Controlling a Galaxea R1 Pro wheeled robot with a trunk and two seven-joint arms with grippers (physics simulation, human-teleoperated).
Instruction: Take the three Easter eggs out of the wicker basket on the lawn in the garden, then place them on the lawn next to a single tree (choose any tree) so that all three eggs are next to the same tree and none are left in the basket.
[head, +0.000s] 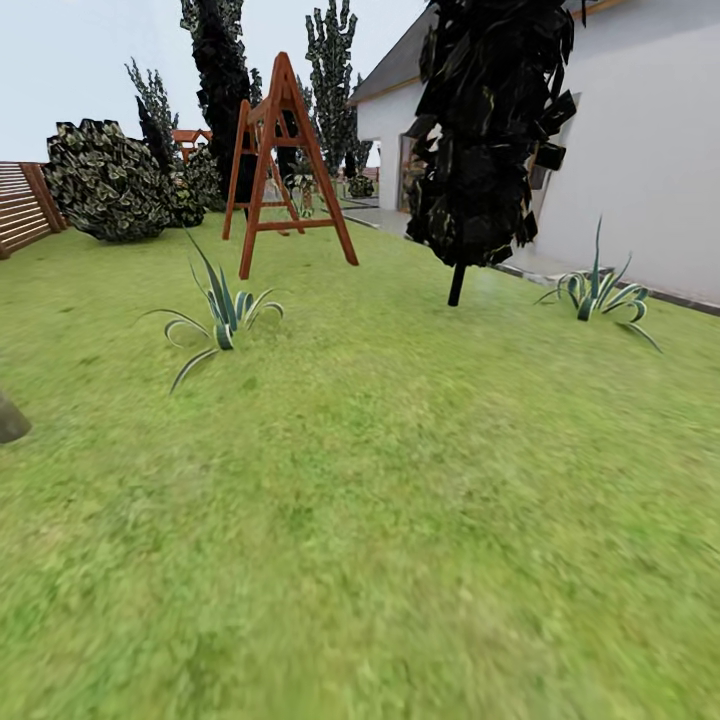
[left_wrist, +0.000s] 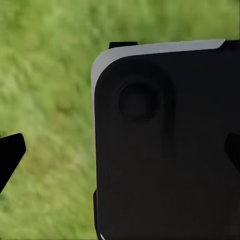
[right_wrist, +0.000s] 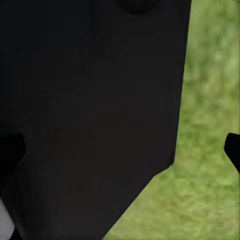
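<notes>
In each wrist view a dark fingertip sits at either edge, so the left gripper (left_wrist: 120, 150) and the right gripper (right_wrist: 120, 147) both stand spread apart with nothing between them, a black part of the robot's body close behind and the lawn (head: 400, 520) beyond. The head view looks over wide green grass to a spiky striped plant (head: 222, 315), a red-brown wooden swing frame (head: 283, 165), a dark cone-shaped tree (head: 490, 130) and the white house (head: 640, 150).

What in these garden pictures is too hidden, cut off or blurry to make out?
- Head view: a grey-brown object, cut off by the picture's left edge.
- Head view: the dark tree, its top cropped.
- Left wrist view: a black robot body part hides much of the blurred lawn.
- Right wrist view: likewise.
</notes>
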